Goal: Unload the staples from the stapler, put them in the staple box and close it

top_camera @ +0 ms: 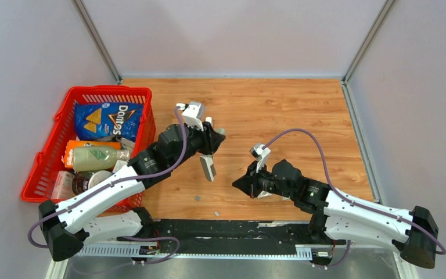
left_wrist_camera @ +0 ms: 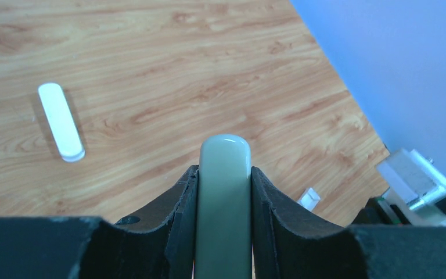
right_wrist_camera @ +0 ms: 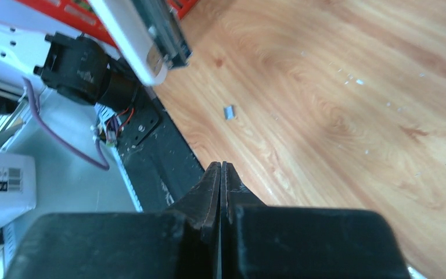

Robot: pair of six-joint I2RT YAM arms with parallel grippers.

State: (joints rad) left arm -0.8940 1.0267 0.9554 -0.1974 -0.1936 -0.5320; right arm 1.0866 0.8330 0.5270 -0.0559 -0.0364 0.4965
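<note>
My left gripper (top_camera: 213,137) is shut on the stapler's pale grey-green top arm (left_wrist_camera: 225,174), and its rounded tip sticks out past my fingers (left_wrist_camera: 180,197). It holds this arm above the wooden table (top_camera: 290,110). The stapler's lower part (top_camera: 208,167), white with a metal track, hangs open below it and also shows in the right wrist view (right_wrist_camera: 145,35). Short silvery staple strips lie on the wood near the front edge (top_camera: 198,198) (top_camera: 216,214); one shows in the right wrist view (right_wrist_camera: 229,111). My right gripper (top_camera: 241,185) is shut with nothing visible between the jaws, well above the table, right of the stapler.
A red basket (top_camera: 52,133) with a Doritos bag (top_camera: 109,119), a bottle and jars stands at the left. A black rail (top_camera: 226,229) runs along the front edge. A white oblong bar (left_wrist_camera: 61,121) shows in the left wrist view; I cannot tell whether it lies on the wood.
</note>
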